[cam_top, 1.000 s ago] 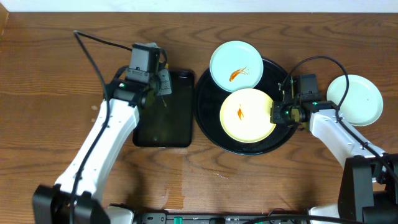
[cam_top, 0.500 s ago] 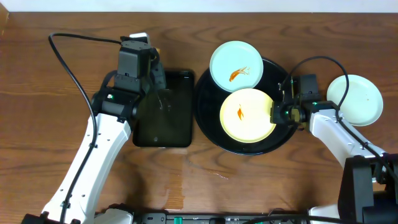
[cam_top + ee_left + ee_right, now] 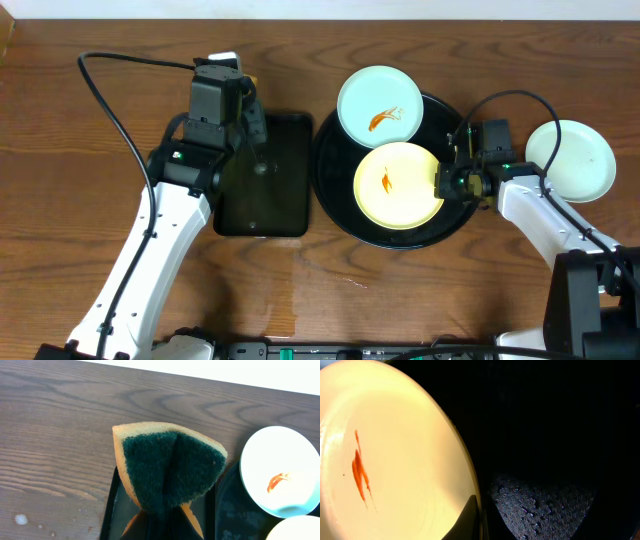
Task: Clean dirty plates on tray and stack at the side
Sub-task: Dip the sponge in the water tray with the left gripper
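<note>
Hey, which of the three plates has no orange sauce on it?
The pale mint plate on the table at far right, off the round black tray. The other mint plate and the yellow plate each carry an orange smear.

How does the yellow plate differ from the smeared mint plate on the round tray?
The yellow plate looks larger than the mint plate. The yellow plate lies inside the tray; the mint plate overhangs its far rim. The right hand pinches the yellow plate's edge; the mint plate is untouched. Both are round and carry an orange smear.
</note>
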